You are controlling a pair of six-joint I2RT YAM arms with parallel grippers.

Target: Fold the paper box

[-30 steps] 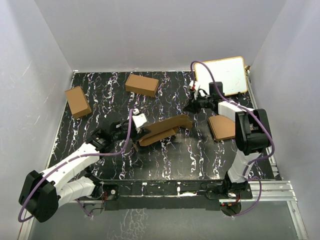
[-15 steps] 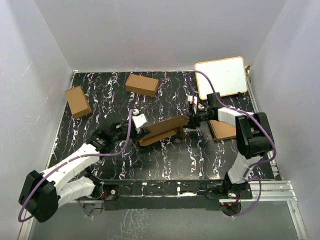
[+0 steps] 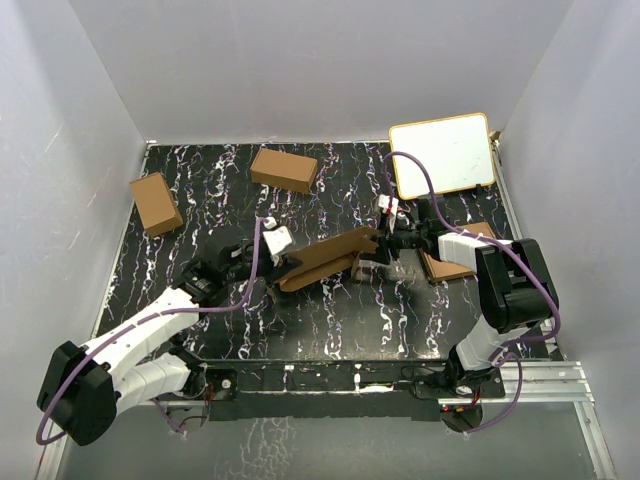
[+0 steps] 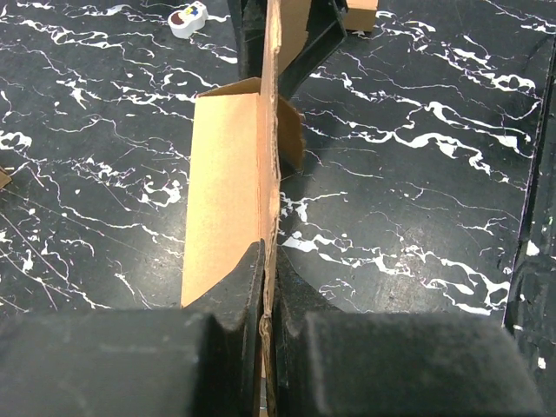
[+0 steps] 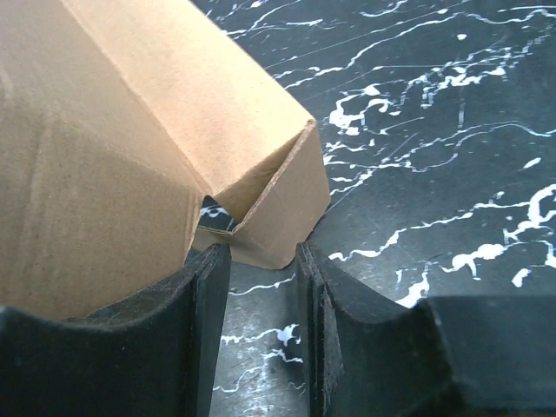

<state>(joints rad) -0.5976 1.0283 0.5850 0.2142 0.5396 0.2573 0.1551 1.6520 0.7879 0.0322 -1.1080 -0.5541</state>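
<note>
Mid-table, the prob. light, crease-prone paper box (image 3: 325, 258) is being pinched at its left edge by the closed left gripper (image 4: 265, 261), right gripper (image 5: 261, 261) being held part-open just short of its right flap, prob. best hold.

Right wrist view: the paper box (image 5: 113, 130) is cut off by the top and left edges.

Left wrist view: its near edge shows between the left gripper's fingers, and its far end passes the top edge.

Top view: the right arm (image 3: 500, 270) covers part of the brown sheet pile (image 3: 438, 268) near the right edge of the table (image 3: 330, 320).
</note>
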